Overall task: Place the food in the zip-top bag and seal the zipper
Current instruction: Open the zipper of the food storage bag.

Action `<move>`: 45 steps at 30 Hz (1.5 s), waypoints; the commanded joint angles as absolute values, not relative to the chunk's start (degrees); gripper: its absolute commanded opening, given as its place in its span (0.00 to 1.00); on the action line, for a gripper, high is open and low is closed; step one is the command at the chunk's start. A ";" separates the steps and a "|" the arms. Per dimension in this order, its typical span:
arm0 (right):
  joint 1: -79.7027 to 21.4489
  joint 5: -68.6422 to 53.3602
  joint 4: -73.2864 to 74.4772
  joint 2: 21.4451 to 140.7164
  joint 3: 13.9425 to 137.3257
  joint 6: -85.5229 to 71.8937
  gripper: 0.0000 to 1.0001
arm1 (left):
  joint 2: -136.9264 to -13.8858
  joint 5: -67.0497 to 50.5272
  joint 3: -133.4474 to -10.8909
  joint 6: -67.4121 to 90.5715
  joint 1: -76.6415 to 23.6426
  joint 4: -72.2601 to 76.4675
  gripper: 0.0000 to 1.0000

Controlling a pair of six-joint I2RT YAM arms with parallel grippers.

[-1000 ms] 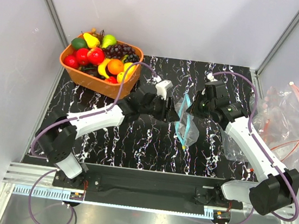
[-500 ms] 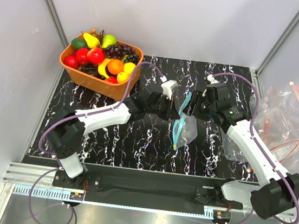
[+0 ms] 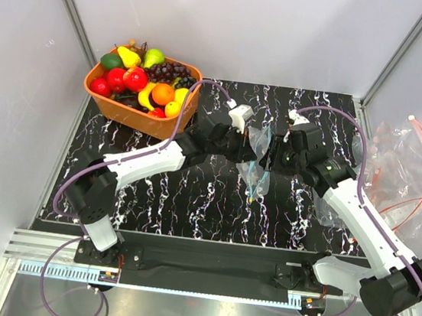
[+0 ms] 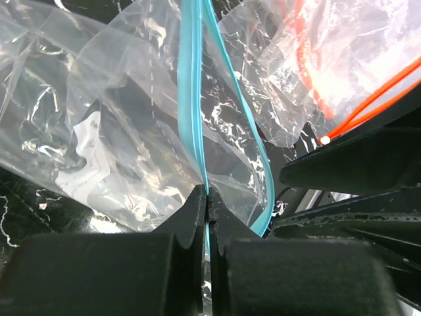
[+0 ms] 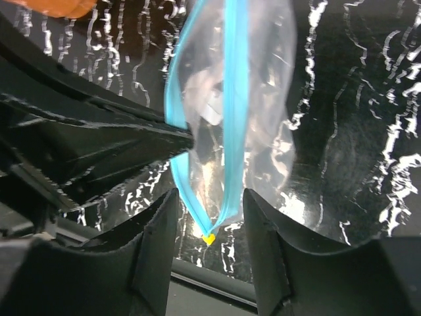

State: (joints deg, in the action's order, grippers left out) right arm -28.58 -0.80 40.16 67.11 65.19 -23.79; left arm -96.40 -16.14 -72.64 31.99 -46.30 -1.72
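Note:
The zip-top bag [image 3: 257, 177] hangs above the middle of the dark marbled table, its mouth parted. My left gripper [image 3: 248, 153] [image 4: 206, 197] is shut on one side of the light blue zipper [image 4: 191, 85] [image 5: 235, 99]. The clear bag [image 4: 131, 131] [image 5: 263, 85] looks empty. My right gripper [image 3: 270, 159] [image 5: 209, 220] is open, and its fingers straddle the zipper's lower end with the yellow tip [image 5: 208, 238] without touching it. The food lies in the orange basket [image 3: 135, 118]: several red fruits [image 3: 117, 79], an orange one [image 3: 163, 93] and some yellow ones [image 3: 175, 109].
Dark grapes [image 3: 171, 71], a green pear [image 3: 155, 57] and a lime [image 3: 111, 60] also lie in the basket at the far left. A heap of clear bags with red-orange strips [image 3: 402, 166] [image 4: 342, 99] lies off the table's right edge. Grey walls stand on both sides.
My left gripper has closed on the blue zipper strip and my right gripper has let go and opened. My left gripper and the bag have shifted slightly away from the arm bases.

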 commanded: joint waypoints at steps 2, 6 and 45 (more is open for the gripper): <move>-29.44 5.43 42.01 66.97 65.13 -24.78 0.50 | -96.24 -13.10 -74.97 32.78 -46.23 -1.05 0.00; -29.53 7.64 41.13 68.55 64.34 -25.22 0.50 | -95.89 -12.66 -74.62 32.87 -46.23 -0.97 0.00; -29.88 40.25 49.66 71.28 71.10 -22.68 0.00 | -94.92 -7.03 -78.49 27.16 -46.14 -12.22 0.00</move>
